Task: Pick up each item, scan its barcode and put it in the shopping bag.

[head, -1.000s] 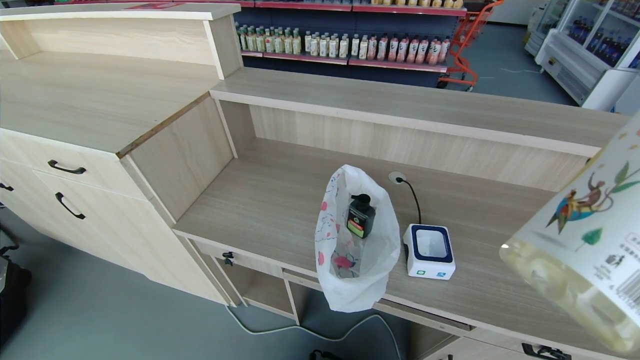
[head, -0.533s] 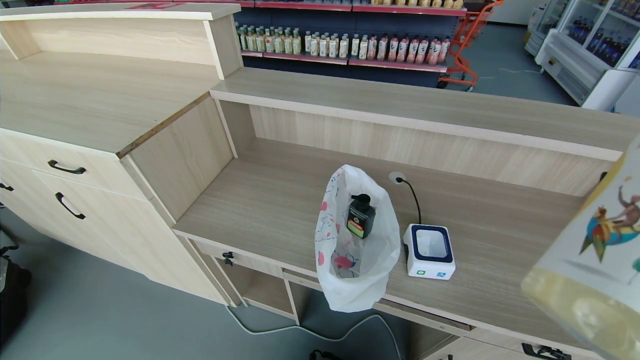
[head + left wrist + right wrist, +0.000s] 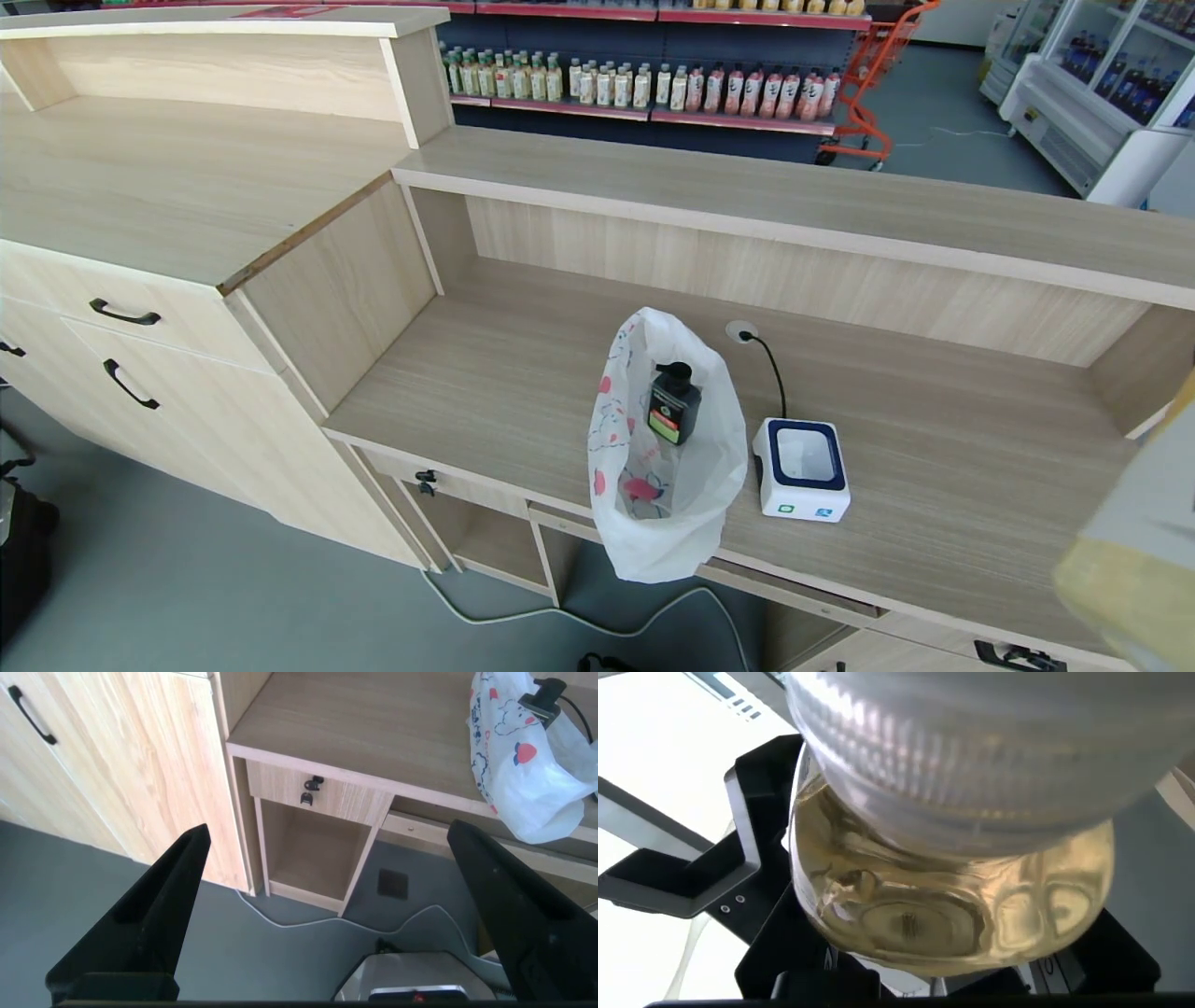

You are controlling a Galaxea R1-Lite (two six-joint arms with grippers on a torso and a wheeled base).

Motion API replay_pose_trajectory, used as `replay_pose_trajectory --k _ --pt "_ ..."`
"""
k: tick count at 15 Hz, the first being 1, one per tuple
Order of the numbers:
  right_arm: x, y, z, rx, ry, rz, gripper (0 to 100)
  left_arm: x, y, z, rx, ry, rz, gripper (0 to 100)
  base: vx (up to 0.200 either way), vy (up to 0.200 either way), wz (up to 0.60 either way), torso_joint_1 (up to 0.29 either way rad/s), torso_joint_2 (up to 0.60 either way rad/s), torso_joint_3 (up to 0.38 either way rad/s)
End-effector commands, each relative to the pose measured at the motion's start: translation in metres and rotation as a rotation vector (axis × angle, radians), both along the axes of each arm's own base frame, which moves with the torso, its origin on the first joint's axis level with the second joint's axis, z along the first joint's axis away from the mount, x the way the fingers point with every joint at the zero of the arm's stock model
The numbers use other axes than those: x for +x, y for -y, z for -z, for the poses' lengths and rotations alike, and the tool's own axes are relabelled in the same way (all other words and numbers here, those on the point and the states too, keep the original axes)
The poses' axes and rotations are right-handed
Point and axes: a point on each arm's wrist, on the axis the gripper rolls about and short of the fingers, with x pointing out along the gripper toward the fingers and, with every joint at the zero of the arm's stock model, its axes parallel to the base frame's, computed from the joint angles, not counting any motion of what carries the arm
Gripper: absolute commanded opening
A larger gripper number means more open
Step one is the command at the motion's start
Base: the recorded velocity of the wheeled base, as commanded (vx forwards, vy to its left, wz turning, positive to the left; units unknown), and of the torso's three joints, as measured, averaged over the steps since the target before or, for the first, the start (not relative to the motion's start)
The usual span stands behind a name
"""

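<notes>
A white shopping bag [image 3: 663,467] with red prints stands open at the counter's front edge, with a black pump bottle [image 3: 674,403] upright inside it. To its right lies the white, blue-rimmed barcode scanner [image 3: 801,467]. A large clear bottle of yellowish liquid [image 3: 1134,551] with a pale label shows at the lower right corner, close to the camera. My right gripper [image 3: 943,905] is shut on this bottle [image 3: 952,887], black fingers on either side. My left gripper [image 3: 327,905] hangs open well above the counter's height, left of the bag [image 3: 523,756], nothing between its fingers.
The wooden counter [image 3: 523,373] has a raised back ledge and a side wall on the left. The scanner's black cable [image 3: 773,373] runs to a hole in the counter. A drawer cabinet [image 3: 121,313] stands further left. Beneath the counter is an open cubby [image 3: 308,849].
The bottle in my right gripper has moved right and down, leaving only a corner of it in the head view. Bag, scanner and black bottle have stayed put.
</notes>
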Motion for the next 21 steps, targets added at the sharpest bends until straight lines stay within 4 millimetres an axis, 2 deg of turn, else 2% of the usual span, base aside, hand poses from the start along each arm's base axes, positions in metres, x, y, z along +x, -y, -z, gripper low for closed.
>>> replay_pose_trajectory --k 1,8,12,14,17,21 --pt "-0.005 0.002 0.001 0.003 0.005 0.001 0 0.0 0.0 0.0 -0.001 0.001 0.0 100 0.0 0.0 0.0 0.0 0.0 0.0" --pt "-0.009 0.007 0.007 0.001 -0.003 0.044 0 0.0 0.0 0.0 -0.001 0.001 0.0 100 0.0 0.0 0.0 0.0 0.0 0.0" --pt "0.001 0.009 0.008 -0.003 0.032 0.106 0 0.0 0.0 0.0 -0.001 0.001 0.0 100 0.0 0.0 0.0 0.0 0.0 0.0" --pt "0.021 0.007 0.015 -0.036 0.106 0.173 0 0.0 0.0 0.0 -0.001 -0.001 0.0 100 0.0 0.0 0.0 0.0 0.0 0.0" --pt "0.058 0.001 0.033 -0.14 0.294 0.366 0 0.0 0.0 0.0 -0.001 0.001 0.0 100 0.0 0.0 0.0 0.0 0.0 0.0" --pt "0.115 0.02 0.074 -0.411 0.574 0.555 0 0.0 0.0 0.0 -0.001 0.001 0.0 100 0.0 0.0 0.0 0.0 0.0 0.0"
